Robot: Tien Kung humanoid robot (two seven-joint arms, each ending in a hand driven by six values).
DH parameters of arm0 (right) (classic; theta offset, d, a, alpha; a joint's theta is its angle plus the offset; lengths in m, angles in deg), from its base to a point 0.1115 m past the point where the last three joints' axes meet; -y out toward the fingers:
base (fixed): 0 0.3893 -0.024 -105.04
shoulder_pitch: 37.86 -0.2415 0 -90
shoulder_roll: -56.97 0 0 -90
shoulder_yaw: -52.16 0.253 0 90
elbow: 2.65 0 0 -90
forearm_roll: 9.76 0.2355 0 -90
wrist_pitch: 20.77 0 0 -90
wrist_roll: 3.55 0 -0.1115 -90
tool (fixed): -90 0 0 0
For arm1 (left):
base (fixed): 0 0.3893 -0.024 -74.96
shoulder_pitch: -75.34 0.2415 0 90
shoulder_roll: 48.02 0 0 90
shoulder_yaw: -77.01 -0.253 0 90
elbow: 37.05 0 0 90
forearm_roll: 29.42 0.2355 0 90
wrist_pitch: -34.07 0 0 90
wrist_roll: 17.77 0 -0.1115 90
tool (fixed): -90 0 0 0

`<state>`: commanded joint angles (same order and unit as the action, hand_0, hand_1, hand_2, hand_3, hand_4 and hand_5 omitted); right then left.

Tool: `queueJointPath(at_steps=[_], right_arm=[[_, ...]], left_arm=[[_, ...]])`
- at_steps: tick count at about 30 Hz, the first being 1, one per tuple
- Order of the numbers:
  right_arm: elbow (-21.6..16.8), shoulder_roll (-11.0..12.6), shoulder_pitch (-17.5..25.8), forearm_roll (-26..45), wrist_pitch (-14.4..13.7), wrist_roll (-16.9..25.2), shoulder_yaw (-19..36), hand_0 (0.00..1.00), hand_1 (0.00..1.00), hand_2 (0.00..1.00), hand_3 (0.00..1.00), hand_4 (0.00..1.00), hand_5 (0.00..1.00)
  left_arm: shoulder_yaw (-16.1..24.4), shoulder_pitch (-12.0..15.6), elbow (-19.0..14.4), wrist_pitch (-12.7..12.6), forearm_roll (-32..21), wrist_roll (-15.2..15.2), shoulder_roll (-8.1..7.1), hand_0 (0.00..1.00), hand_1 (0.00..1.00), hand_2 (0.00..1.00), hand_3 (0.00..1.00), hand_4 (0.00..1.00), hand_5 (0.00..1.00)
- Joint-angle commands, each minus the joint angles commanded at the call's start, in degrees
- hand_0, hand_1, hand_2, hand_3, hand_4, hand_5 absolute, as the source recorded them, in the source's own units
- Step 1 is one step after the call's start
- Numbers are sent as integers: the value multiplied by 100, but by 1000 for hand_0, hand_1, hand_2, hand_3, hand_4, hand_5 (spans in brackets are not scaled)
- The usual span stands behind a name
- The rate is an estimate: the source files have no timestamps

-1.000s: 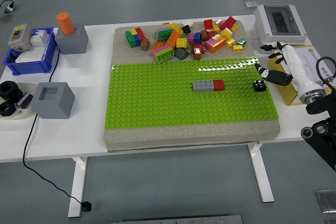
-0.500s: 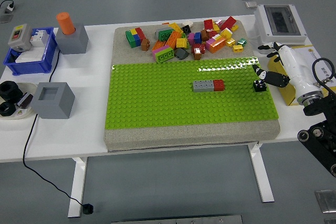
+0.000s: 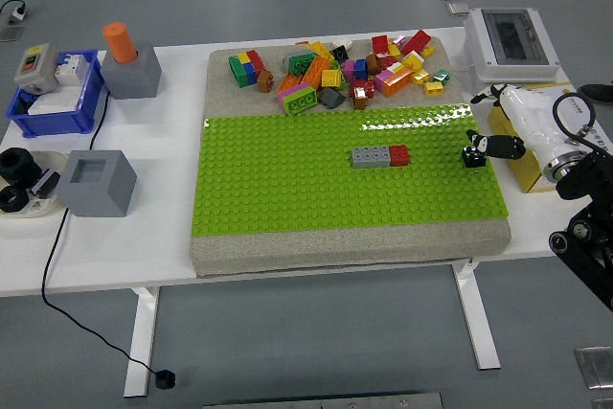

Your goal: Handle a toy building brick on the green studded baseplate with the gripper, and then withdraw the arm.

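A green studded baseplate [image 3: 306,179] lies on a grey mat in the middle of the table. A small black brick [image 3: 471,156] stands on it near its right edge. A grey brick joined to a red brick [image 3: 379,155] stands right of the plate's middle. My right hand [image 3: 482,141] comes in from the right edge, white forearm behind it. One black finger [image 3: 498,147] reaches down to the top of the black brick; I cannot tell if it touches. The other fingers are spread above and hold nothing. My left arm is out of view.
A heap of several loose coloured bricks [image 3: 335,69] lies on the mat behind the plate. A white box [image 3: 515,40] and a yellow box [image 3: 527,165] stand at the right. Grey blocks [image 3: 94,182], a blue bin [image 3: 59,93] and an orange cylinder [image 3: 121,42] stand at the left.
My right hand has turned, staying just over the black brick. The bricks have not moved.
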<state>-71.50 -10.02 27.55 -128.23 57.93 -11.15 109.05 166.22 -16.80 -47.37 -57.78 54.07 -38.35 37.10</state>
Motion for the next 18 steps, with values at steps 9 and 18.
queueJointPath(at_steps=[9,18], right_arm=[[215,218,-508,-302,581,-513,-564,654,755,848,730,719,191],[722,124,-1051,-411,1063,-795,-1179,693,792,883,769,710,175]], left_arm=[[8,-15,0,8,5,3,-22,774,757,700,582,996,807],[63,-21,0,24,83,6,-38,774,759,700,580,997,806]])
